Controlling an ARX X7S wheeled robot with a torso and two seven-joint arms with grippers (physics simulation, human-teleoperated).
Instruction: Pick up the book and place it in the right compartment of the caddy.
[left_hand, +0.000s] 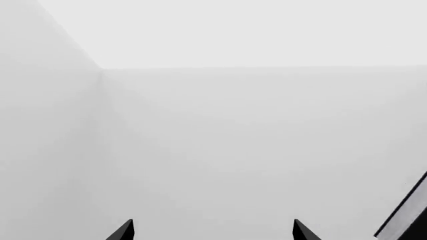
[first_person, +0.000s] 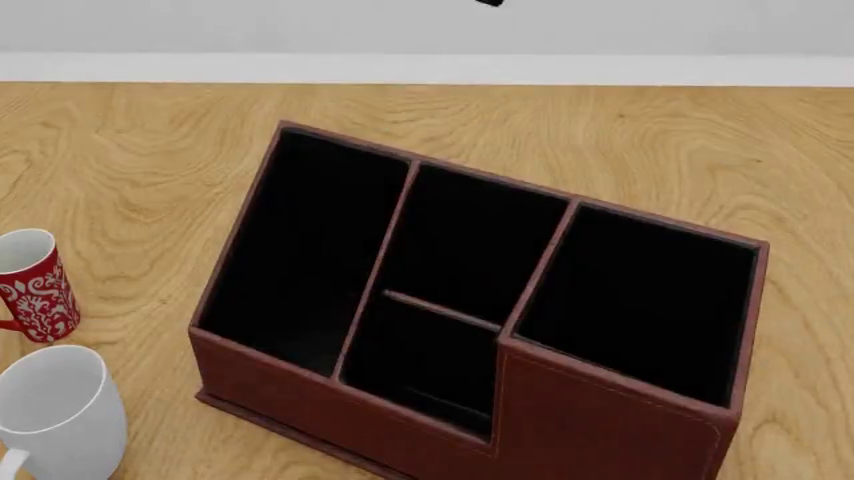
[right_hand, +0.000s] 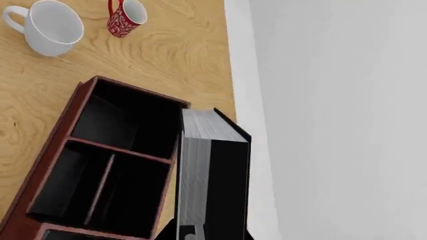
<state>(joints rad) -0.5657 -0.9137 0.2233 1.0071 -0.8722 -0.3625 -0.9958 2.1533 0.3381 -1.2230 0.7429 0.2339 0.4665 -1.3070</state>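
Book (right_hand: 213, 185) is clamped in the right end effector, raised beside the caddy (right_hand: 60, 150) in the right wrist view. Head view shows the right compartment (first_person: 641, 300) empty. Left end effector (left_hand: 213, 231) hangs spread, well clear. Misalignment could catch the compartment wall.

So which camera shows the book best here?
The right wrist view: the book fills its foreground, white page edges and black cover visible, beside the caddy. The head view shows only the caddy and mugs; the left wrist view shows only a corner of the book.
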